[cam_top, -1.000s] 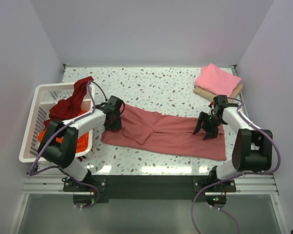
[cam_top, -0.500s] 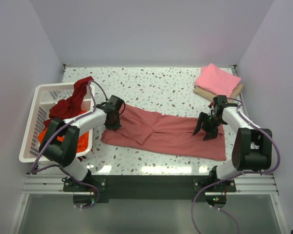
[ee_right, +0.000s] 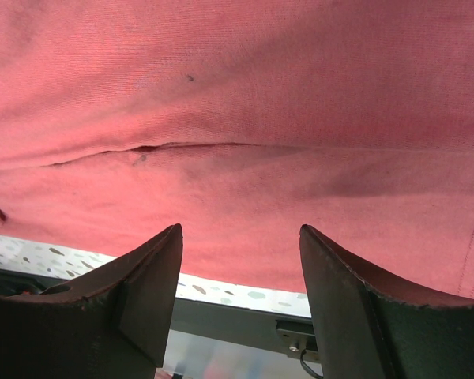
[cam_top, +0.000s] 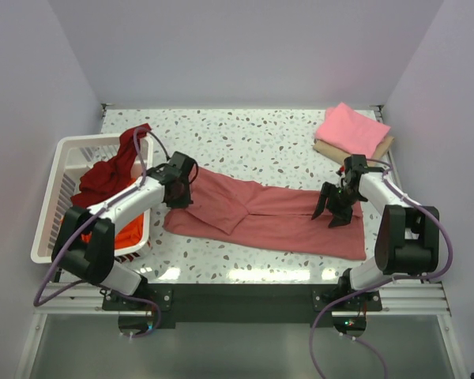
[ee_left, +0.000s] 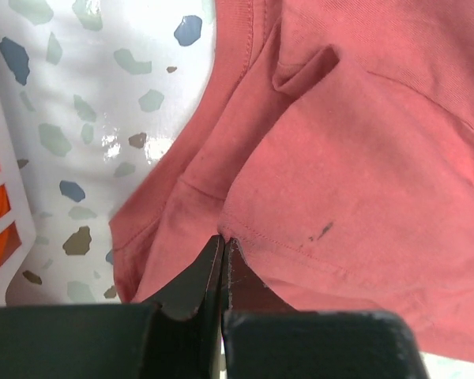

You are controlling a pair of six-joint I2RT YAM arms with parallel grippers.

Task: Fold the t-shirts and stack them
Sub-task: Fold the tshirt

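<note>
Left gripper [ee_left: 222,243] pinched closed, right gripper [ee_right: 241,237] spread wide apart.

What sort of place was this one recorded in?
Likely a lab test cell, not a home: plain white walls box in a speckled table, and an aluminium frame carries the arm bases.

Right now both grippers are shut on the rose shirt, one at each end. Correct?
No. Only the left gripper is shut on the rose shirt, at its left end. The right gripper is open over the right end, jaws apart with cloth showing between them, as the right wrist view shows.
</note>
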